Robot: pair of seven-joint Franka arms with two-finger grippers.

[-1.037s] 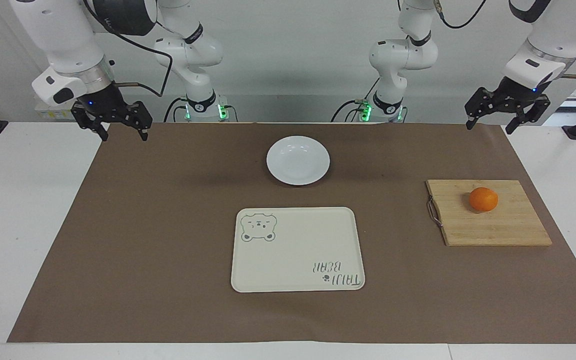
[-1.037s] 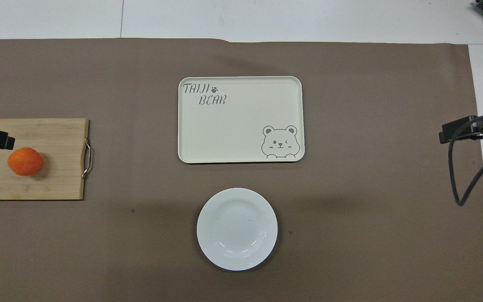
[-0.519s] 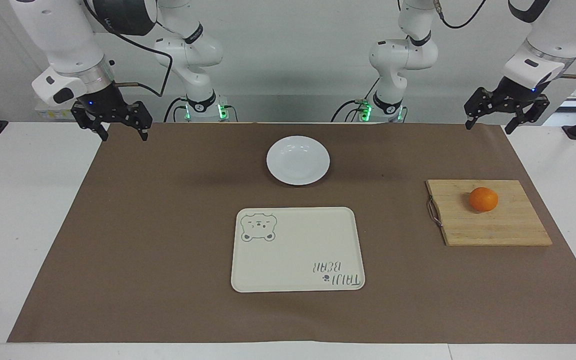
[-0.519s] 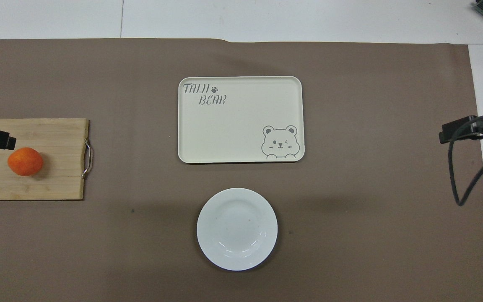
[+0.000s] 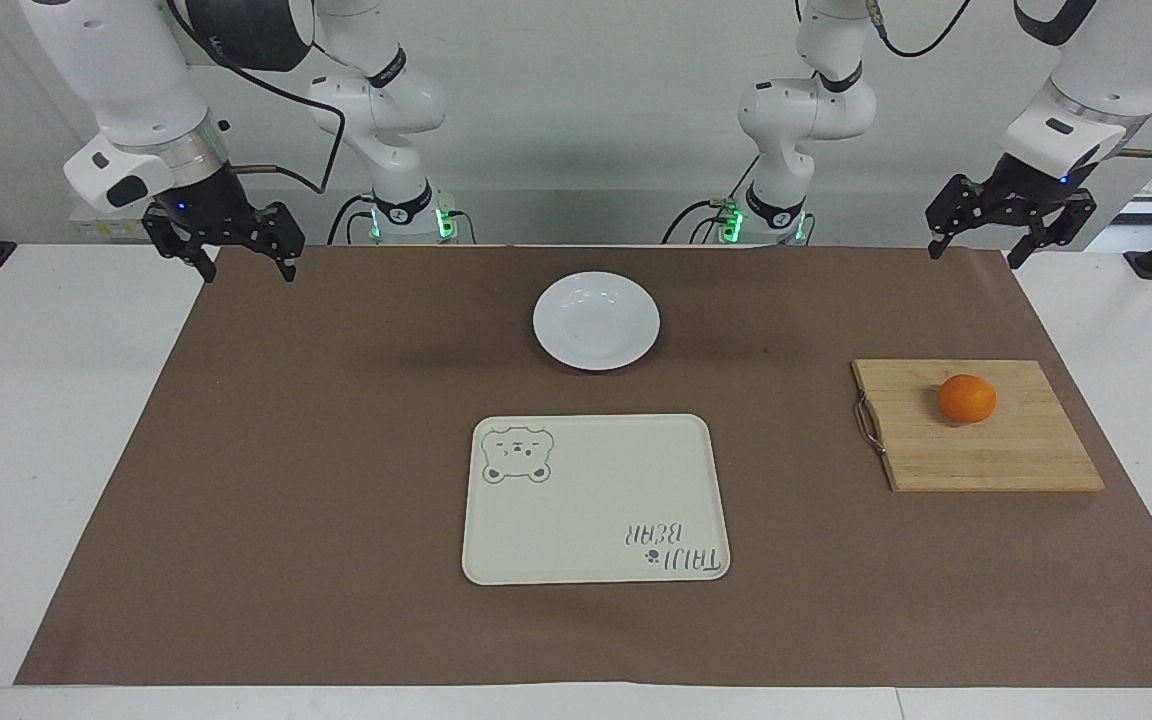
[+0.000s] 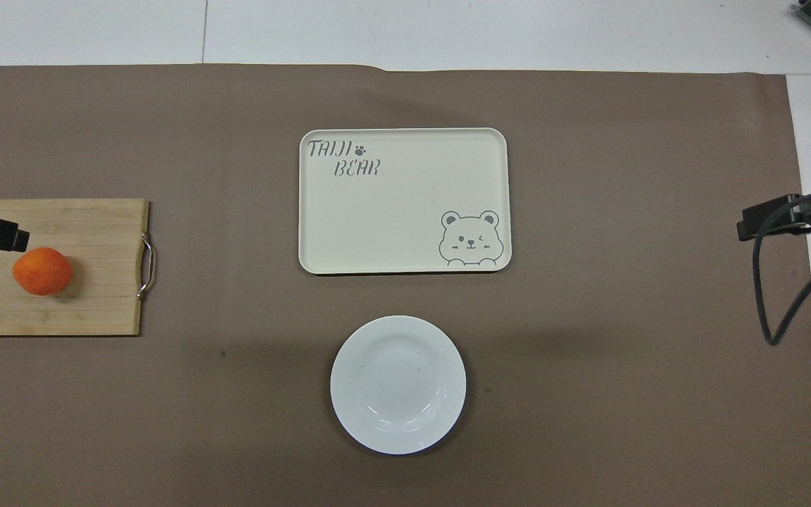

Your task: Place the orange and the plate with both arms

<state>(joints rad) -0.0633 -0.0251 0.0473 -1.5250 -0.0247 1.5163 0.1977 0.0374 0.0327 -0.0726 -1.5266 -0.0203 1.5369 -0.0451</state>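
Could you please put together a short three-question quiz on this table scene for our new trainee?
1. True or false: the orange lies on the plate.
2. Which lies nearer to the robots: a) the plate, b) the bear tray?
3. Fill in: the left gripper and the right gripper both hang with fingers ____, holding nothing.

Key:
1. False; it rests on the wooden cutting board, toward the left arm's end of the table.
2. a.
3. open.
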